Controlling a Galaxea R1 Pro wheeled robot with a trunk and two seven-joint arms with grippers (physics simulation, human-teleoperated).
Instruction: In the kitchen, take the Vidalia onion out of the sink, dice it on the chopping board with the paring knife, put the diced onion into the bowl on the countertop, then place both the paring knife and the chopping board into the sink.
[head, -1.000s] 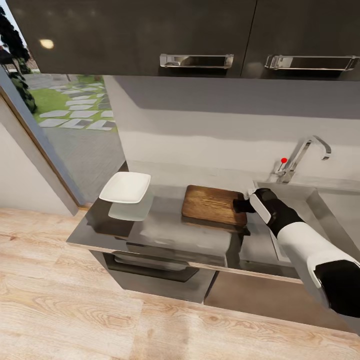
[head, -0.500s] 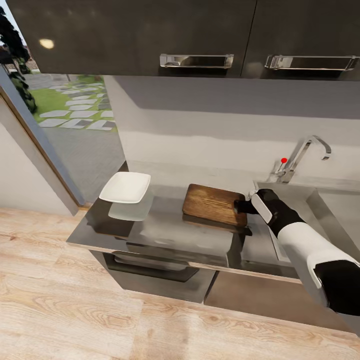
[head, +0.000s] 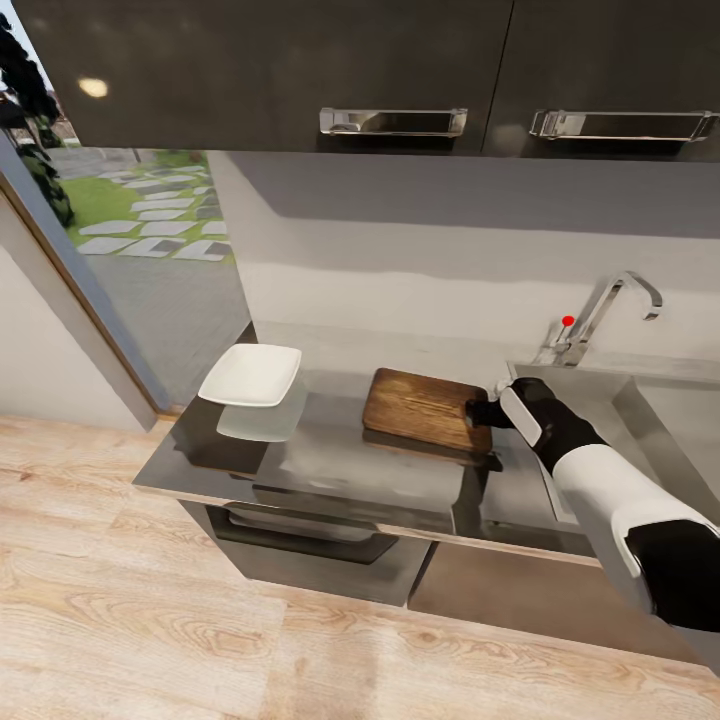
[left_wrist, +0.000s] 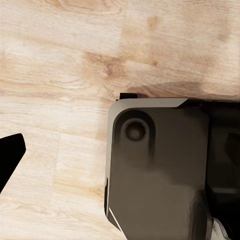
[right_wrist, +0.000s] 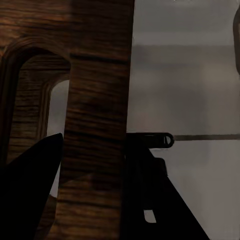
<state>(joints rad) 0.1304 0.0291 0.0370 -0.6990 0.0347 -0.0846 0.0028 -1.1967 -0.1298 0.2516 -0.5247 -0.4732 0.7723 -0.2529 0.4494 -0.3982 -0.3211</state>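
Right arm reaches in from the lower right of the head view, forearm angled up toward the counter, wrist roughly level. Right gripper sits at the sink-side end of the chopping board. In the right wrist view the two dark fingers straddle the bar of wood beside the slot handle, one finger through the slot, the other on the outer edge; jaws closed onto the chopping board, gripping it. That end of the board looks lifted slightly off the countertop, with a dark shadow beneath it; the far end looks lower, cannot tell if it touches.

Left arm hangs low: left wrist view looks down at the wooden floor and a dark part of the robot's base. One dark fingertip shows at the edge there; cannot tell whether that gripper is open or closed.

Bowl sits at the counter's window end, well apart from the board. Sink lies just beside the board's gripped end, tap with red knob behind it.
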